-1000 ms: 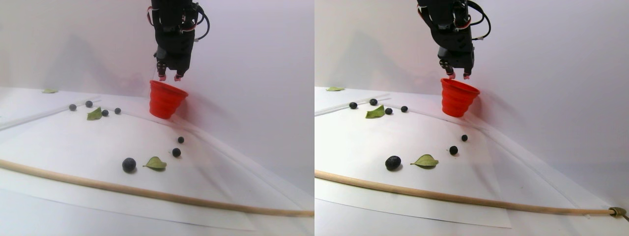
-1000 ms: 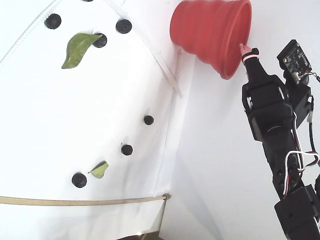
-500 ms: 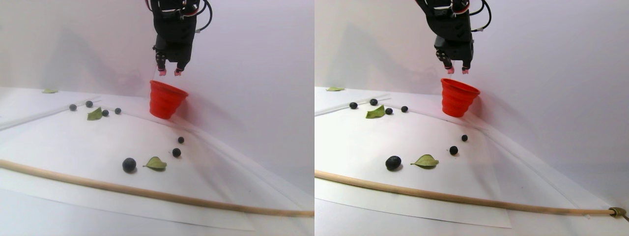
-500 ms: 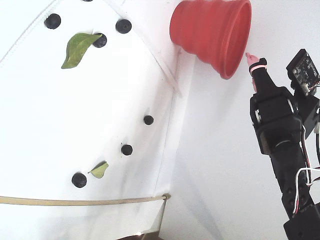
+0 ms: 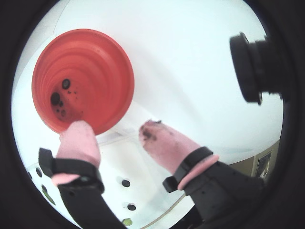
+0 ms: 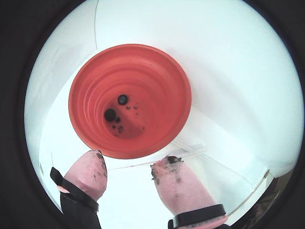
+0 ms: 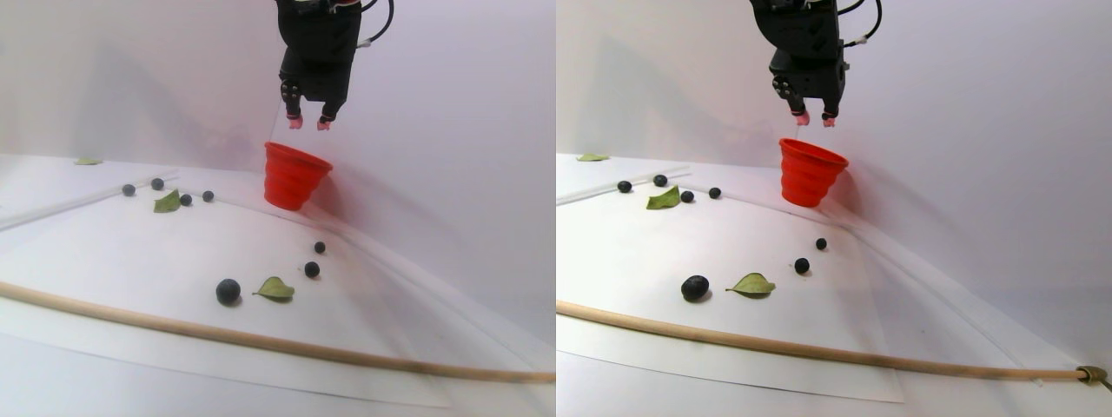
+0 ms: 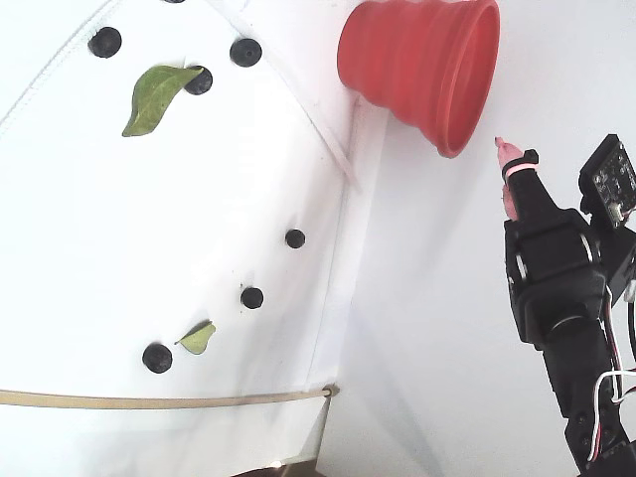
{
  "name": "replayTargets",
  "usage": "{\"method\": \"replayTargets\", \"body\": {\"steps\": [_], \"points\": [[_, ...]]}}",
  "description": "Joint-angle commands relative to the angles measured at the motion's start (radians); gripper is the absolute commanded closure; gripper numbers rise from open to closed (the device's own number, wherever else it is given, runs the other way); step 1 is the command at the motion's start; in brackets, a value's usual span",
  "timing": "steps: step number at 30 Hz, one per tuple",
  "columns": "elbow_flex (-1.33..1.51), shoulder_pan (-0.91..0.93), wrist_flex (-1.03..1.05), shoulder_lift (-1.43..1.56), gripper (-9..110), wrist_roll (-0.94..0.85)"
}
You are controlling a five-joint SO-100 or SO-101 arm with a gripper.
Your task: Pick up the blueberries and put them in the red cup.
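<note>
The gripper [image 6: 128, 167] hangs above the red cup [image 6: 164, 76], its pink fingertips [image 6: 88, 169] parted and holding nothing. Two blueberries [image 6: 110, 114] lie in the cup's bottom, with what seem to be dark specks around them. In the stereo pair view, more blueberries [image 7: 228, 290] lie scattered over the white sheet [image 7: 104, 252] among green leaves [image 7: 275, 288], nearer than the cup.

No readable text, label, brand, number or sign appears in any of the views.
</note>
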Motion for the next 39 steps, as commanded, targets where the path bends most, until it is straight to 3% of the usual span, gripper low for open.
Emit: {"method": "replayTargets", "body": {"steps": [1, 39], "points": [[0.0, 0.074, -0.031, 0.149, 83, 0.018], [0.25, 0.144, -0.08, 0.206, 84, 0.086]]}}
